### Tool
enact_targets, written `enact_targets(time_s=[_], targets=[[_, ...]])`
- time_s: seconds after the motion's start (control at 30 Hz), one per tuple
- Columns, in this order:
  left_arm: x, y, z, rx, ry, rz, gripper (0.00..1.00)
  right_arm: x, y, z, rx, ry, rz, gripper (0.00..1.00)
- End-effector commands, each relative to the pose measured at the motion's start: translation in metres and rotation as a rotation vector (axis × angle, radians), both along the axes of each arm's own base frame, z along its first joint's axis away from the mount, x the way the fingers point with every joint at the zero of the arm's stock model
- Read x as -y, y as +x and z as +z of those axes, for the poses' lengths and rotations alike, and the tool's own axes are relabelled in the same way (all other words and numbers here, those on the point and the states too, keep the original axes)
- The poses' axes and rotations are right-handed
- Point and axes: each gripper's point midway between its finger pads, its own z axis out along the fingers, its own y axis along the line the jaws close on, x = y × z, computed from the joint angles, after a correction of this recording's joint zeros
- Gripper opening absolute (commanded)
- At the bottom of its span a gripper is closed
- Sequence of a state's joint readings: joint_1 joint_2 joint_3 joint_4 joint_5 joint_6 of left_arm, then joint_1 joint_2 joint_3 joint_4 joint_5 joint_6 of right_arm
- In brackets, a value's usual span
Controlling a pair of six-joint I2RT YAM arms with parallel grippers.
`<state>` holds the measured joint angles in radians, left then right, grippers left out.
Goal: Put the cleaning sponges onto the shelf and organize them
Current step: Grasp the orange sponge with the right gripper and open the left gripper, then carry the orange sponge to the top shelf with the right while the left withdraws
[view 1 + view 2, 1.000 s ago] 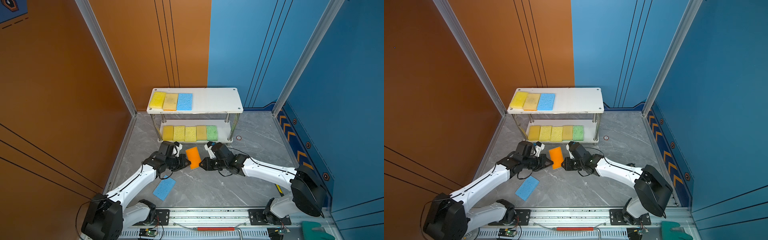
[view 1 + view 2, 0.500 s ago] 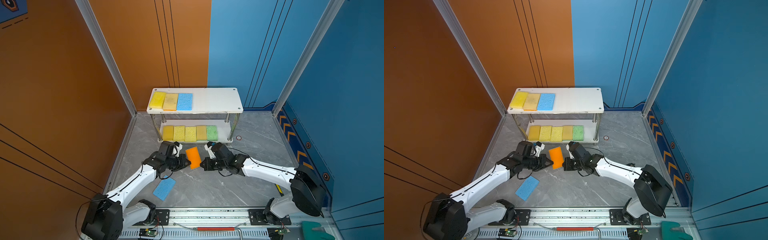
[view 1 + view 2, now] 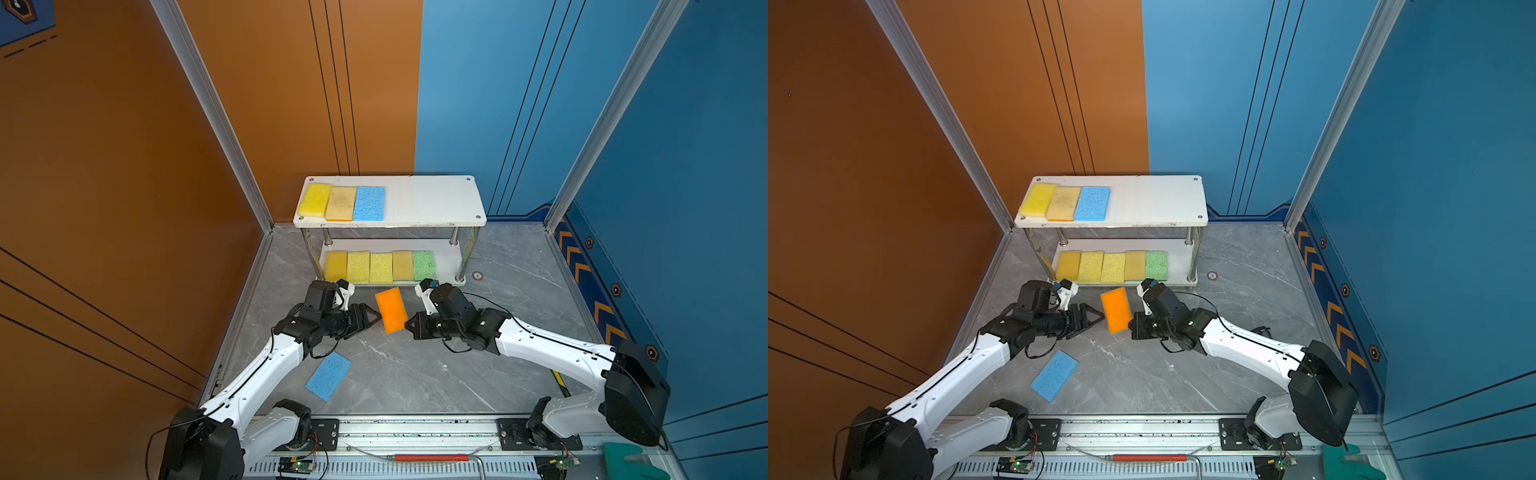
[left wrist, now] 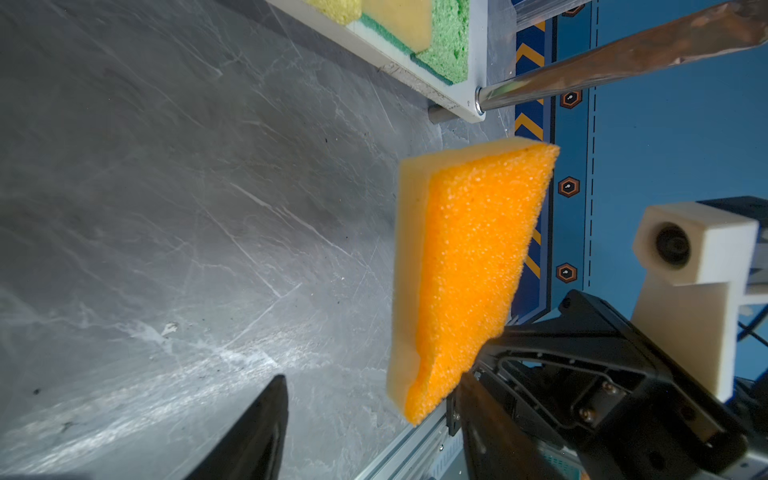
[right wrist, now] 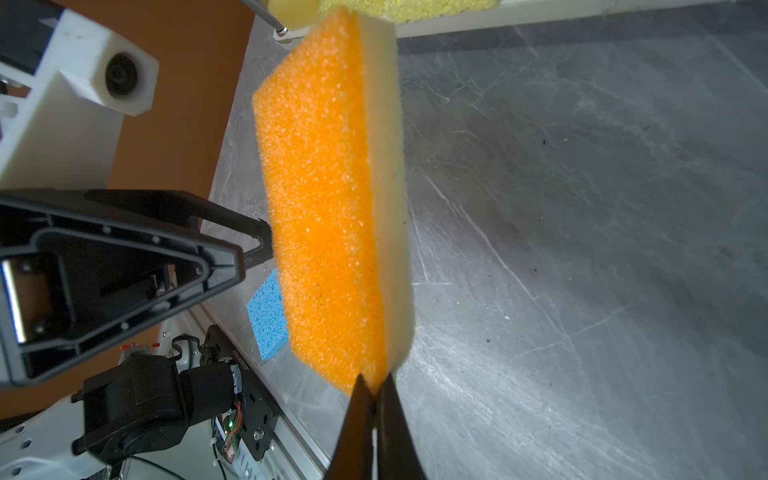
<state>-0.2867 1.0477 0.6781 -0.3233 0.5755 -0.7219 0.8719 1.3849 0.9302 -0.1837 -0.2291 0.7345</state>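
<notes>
An orange sponge [image 3: 390, 309] [image 3: 1116, 309] hangs above the grey floor in front of the shelf [image 3: 432, 201] [image 3: 1154, 199]. My right gripper [image 3: 409, 324] [image 5: 376, 384] is shut on its near corner. My left gripper [image 3: 376, 318] [image 4: 372, 386] stands open just left of the sponge [image 4: 469, 270], with nothing between its fingers. A blue sponge [image 3: 329, 376] [image 3: 1054, 375] lies flat on the floor near the left arm. The top board carries a yellow [image 3: 315, 199], a tan [image 3: 340, 203] and a blue sponge [image 3: 369, 203]. The lower board holds a row of several, ending in a green one [image 3: 424, 266].
Orange and blue walls close in the floor on three sides. The right half of the shelf's top board is bare. A metal rail [image 3: 415, 432] with a red-handled tool [image 3: 430, 458] runs along the front. A small round disc [image 3: 477, 275] lies right of the shelf.
My left gripper has opened and let go of the orange sponge. My right gripper has closed on the sponge's corner. Both arms have moved up a little.
</notes>
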Motion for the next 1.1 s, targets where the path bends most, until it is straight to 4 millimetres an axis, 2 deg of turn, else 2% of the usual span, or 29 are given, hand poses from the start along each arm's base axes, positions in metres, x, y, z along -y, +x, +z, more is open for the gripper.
enact_targets(time_s=[0.0,0.13,0.27,0.43,0.57,0.67,0.73,0.9,1.07], targets=[[-0.011,-0.002,0.025,0.050,-0.028,0.004,0.68,0.014,-0.007,0.011,0.039,-0.032,0.001,0.00],[-0.032,0.000,0.050,0.123,-0.031,0.052,0.73,0.023,-0.015,0.038,0.098,-0.010,0.009,0.00],[-0.050,0.003,0.070,0.191,-0.008,0.086,0.74,0.030,-0.024,0.074,0.183,0.017,0.032,0.00],[-0.076,0.009,0.083,0.254,0.097,0.126,0.76,0.038,-0.028,0.135,0.309,0.081,0.038,0.00],[-0.088,0.012,0.087,0.283,0.176,0.117,0.77,0.043,-0.023,0.185,0.397,0.131,0.023,0.00],[-0.095,0.016,0.080,0.286,0.239,0.118,0.78,0.048,-0.012,0.217,0.437,0.153,0.001,0.00],[-0.100,0.017,0.071,0.278,0.274,0.122,0.79,0.052,0.004,0.235,0.441,0.165,-0.042,0.00],[-0.104,0.012,0.052,0.264,0.325,0.102,0.80,0.057,0.047,0.267,0.379,0.257,-0.128,0.00],[-0.107,0.006,0.035,0.266,0.351,0.102,0.84,0.046,0.086,0.285,0.335,0.313,-0.139,0.00]])
